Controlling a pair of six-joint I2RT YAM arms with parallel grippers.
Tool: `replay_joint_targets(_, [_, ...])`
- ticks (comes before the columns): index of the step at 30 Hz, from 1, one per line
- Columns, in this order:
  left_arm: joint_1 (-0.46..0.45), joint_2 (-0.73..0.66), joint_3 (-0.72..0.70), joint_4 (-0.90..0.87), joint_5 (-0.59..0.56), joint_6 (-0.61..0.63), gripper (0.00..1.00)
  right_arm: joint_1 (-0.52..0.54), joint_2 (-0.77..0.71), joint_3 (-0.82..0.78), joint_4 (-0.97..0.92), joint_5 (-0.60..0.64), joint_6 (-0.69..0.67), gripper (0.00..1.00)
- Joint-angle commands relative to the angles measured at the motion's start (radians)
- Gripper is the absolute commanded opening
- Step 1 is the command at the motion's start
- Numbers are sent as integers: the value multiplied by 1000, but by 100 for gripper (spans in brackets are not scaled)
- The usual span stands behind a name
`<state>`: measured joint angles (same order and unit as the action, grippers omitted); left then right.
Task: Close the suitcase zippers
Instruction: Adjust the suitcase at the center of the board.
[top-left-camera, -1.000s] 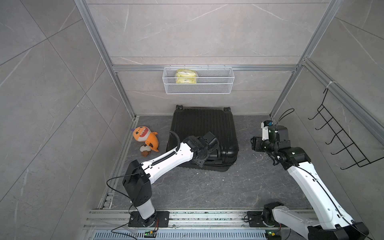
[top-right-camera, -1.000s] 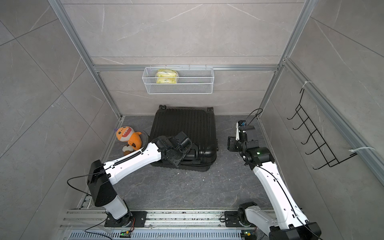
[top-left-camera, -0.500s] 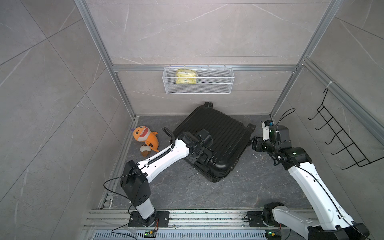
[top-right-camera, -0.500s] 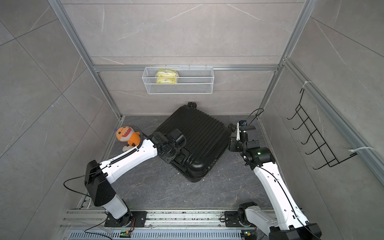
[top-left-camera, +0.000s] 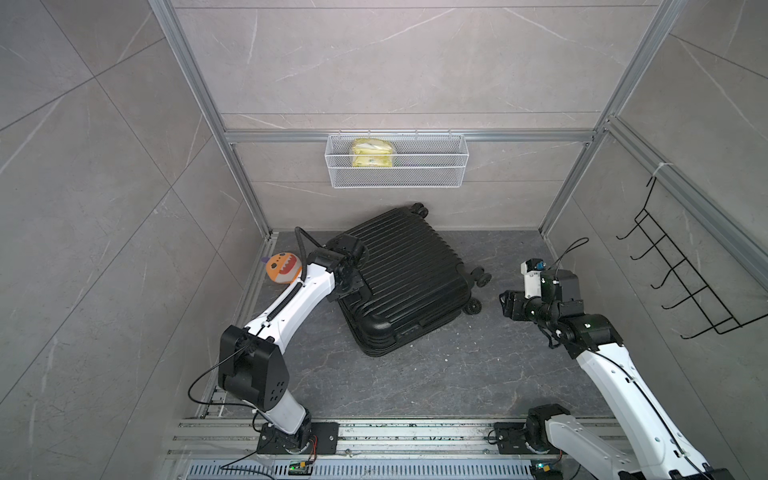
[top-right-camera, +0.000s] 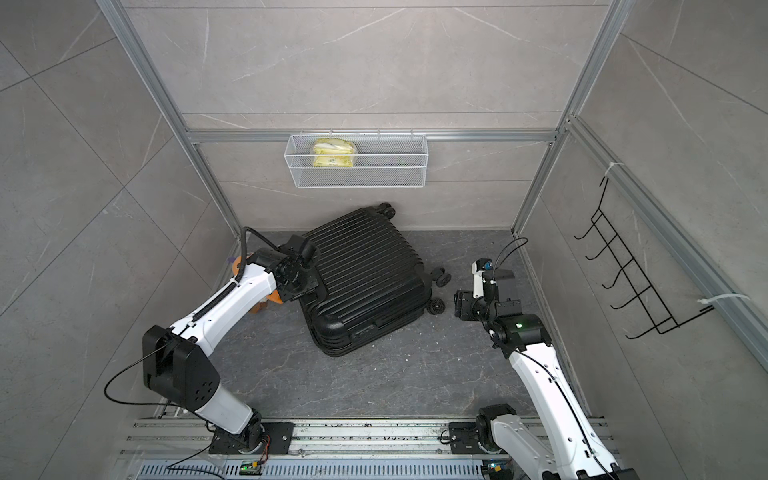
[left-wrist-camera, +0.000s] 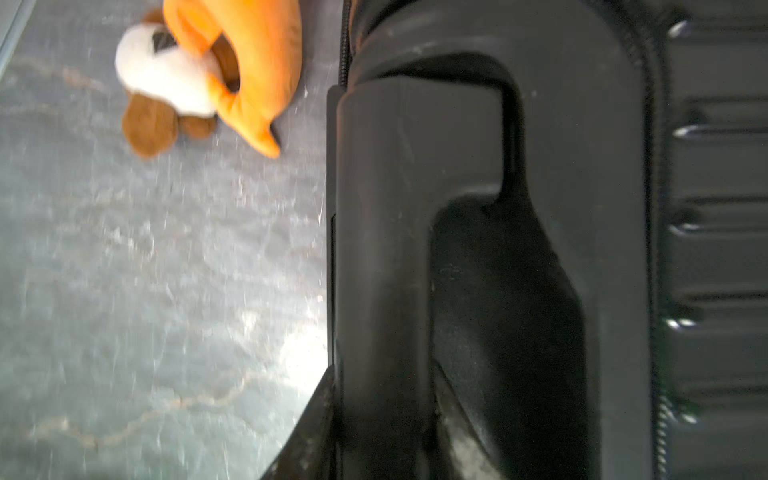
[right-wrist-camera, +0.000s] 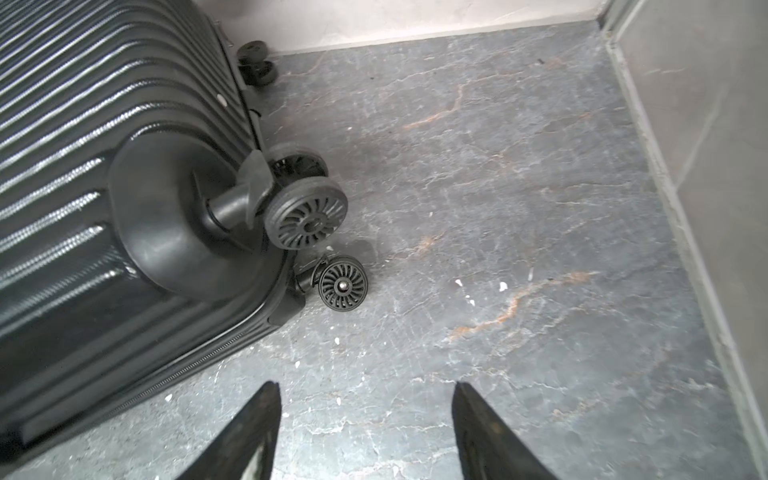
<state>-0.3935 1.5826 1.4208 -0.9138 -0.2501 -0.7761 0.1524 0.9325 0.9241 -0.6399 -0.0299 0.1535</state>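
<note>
Clamping the moulded handle (left-wrist-camera: 382, 249) of the small black ribbed hard-shell suitcase (top-left-camera: 407, 274), the left gripper (top-left-camera: 352, 289) has its jaws nearly closed. The right gripper (right-wrist-camera: 365, 388) gapes empty, wheeled corner (right-wrist-camera: 174, 216) ahead. The black zipper track (right-wrist-camera: 166, 379) there looks meshed; pull tabs hidden, completion unclear.

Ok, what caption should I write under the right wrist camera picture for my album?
Right tool, jaws open, hovers above the grey floor beside the suitcase and its spinner wheels.

The suitcase (right-wrist-camera: 83, 166) lies on the grey floor (right-wrist-camera: 519, 199), wheels (right-wrist-camera: 307, 216) near the right tool (right-wrist-camera: 365, 388) (jaws apart).
</note>
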Motion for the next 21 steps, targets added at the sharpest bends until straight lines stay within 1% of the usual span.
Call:
replay_joint_targets(1, [90,-39,-49,171,84,344,0,-3,-36,-69,93,-112,-11,69])
replay_joint_targets(4, [127,7,20,154,123,481,0,-4,-69,-152,188,-181,16,69])
replay_joint_targets(5, [135,26,41,156,160,537,0,-4,-81,-183,217,-192,22,69])
replay_joint_targets(8, [149,76,97,159,217,640,0,-2,-99,-251,296,-199,40,67])
replay_joint_targets(9, [154,94,117,158,218,656,0,-3,-102,-268,319,-211,40,66])
replay_joint_targets(12, [183,150,170,169,272,725,0,3,-117,-323,411,-269,41,65])
replay_joint_targets(14, [210,190,209,176,345,770,0,14,-127,-377,494,-308,35,64])
replay_joint_targets(16, [227,226,254,166,390,807,0,26,-121,-409,544,-314,31,63])
replay_joint_targets(18, [234,253,288,157,397,847,0,40,-99,-431,586,-336,29,60])
replay_joint_targets(21, [256,298,336,150,420,881,0,69,-59,-455,655,-357,61,57])
